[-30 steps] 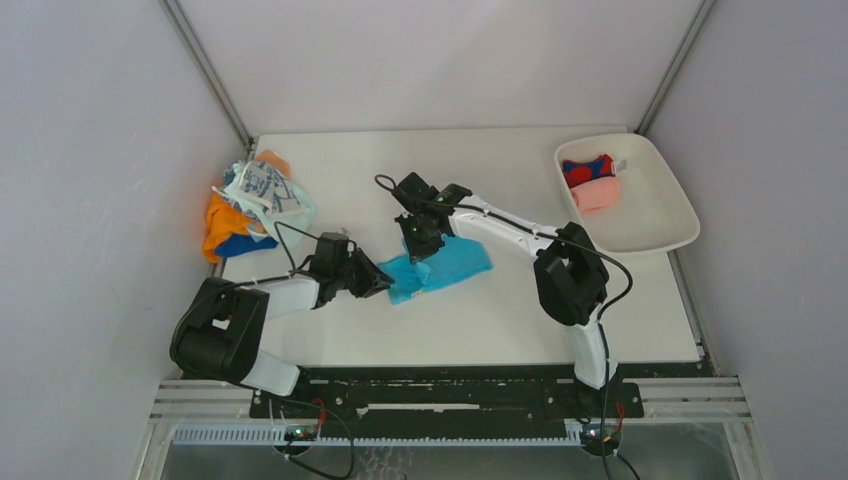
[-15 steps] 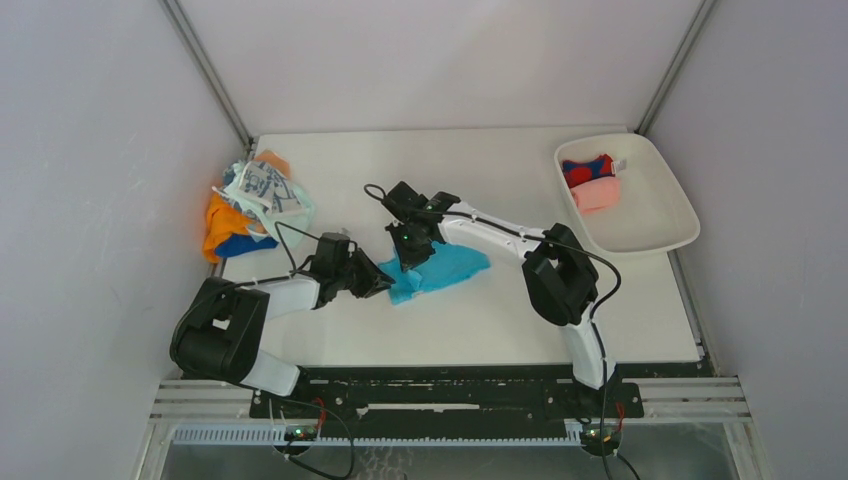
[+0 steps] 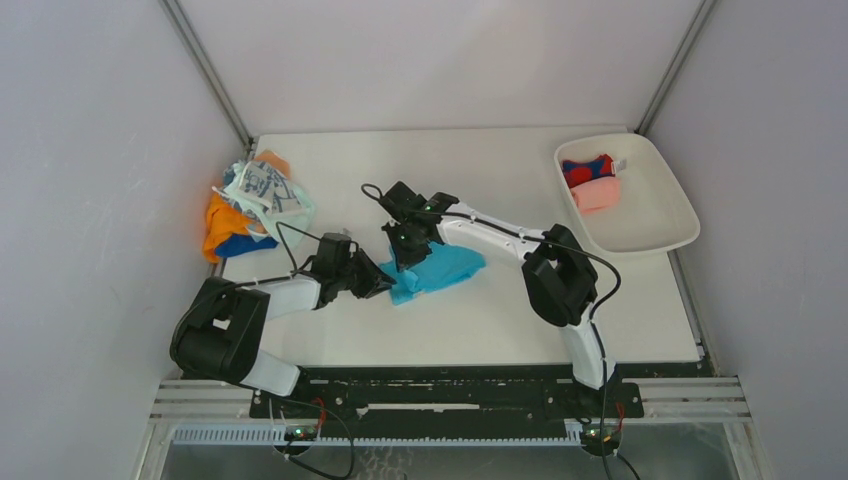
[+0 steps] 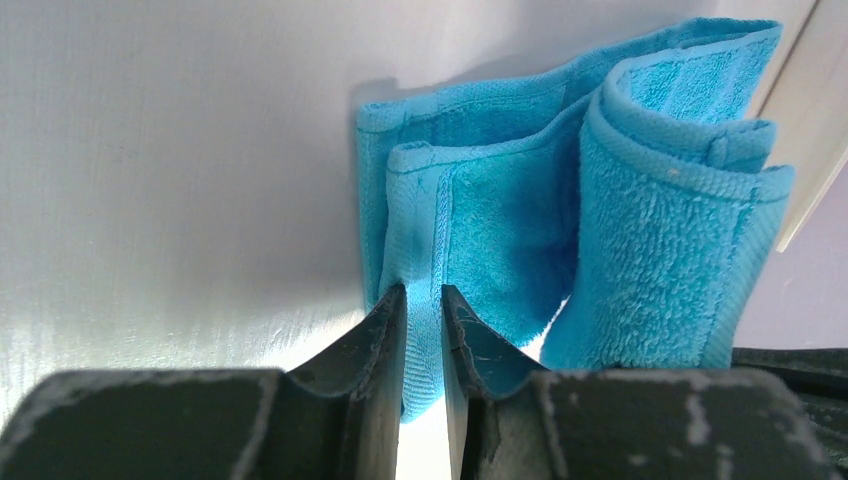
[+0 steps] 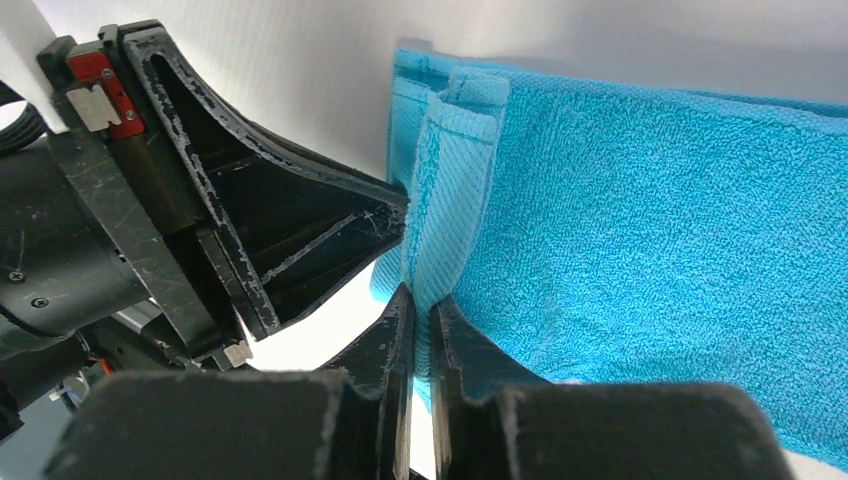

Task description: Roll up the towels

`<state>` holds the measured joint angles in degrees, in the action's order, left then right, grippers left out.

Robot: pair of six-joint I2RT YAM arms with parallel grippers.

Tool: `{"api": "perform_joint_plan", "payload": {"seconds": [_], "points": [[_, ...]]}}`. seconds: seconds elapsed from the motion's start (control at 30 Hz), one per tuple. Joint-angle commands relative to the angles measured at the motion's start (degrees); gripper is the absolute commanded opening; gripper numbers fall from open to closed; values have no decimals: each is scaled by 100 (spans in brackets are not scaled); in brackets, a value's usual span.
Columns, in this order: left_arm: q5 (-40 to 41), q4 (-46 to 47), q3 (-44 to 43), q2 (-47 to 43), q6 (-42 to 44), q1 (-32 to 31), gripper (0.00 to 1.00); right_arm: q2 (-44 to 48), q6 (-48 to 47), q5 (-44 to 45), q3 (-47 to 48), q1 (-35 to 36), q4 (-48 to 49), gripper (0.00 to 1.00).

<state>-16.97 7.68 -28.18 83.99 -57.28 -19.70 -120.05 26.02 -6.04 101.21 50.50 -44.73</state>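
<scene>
Movement: over the last second the right end effector (image 3: 405,243) has slid a little to the left, carrying its fold with it, so the blue towel (image 3: 445,270) now reaches less far to the right; the left end effector (image 3: 376,283) has hardly shifted.
Towel heap (image 3: 252,205): loose orange, blue and patterned cloths bunched at the left edge of the tabletop (image 3: 480,330), well apart from the work; probably the stock not yet rolled.
Left end effector: fingers closed on the towel's near hem, as the left wrist view shows (image 4: 422,335). It seems to act as an anchor, holding that end so the cloth cannot drag along.
Right end effector: fingers pressed together on a raised fold of terry (image 5: 420,330), just beside the left one. The grip looks meant to turn the cloth over on itself and start the roll.
Blue towel: lies mid-tabletop between the two arms, its left end doubled into a thick loop (image 4: 670,230), the rest flat (image 5: 680,230). The roll appears only just begun.
White tray (image 3: 668,225): at the right edge, holding rolled towels (image 3: 592,182), one red and blue, one pink; likely where finished rolls go.
</scene>
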Motion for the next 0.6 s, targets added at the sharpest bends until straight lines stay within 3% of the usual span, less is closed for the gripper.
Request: {"api": "perform_joint_plan", "payload": {"seconds": [0.0,0.33,0.57], "points": [[178,-338,105,17,35,-76,24,-101,113,-121,276,126,227,6],[211,-338,119,8,2,-81,25,-443,141,-6,284,131,331,9],[248,-409,138,-102,-37,-86,31,-422,214,4,187,118,527,23]]}}
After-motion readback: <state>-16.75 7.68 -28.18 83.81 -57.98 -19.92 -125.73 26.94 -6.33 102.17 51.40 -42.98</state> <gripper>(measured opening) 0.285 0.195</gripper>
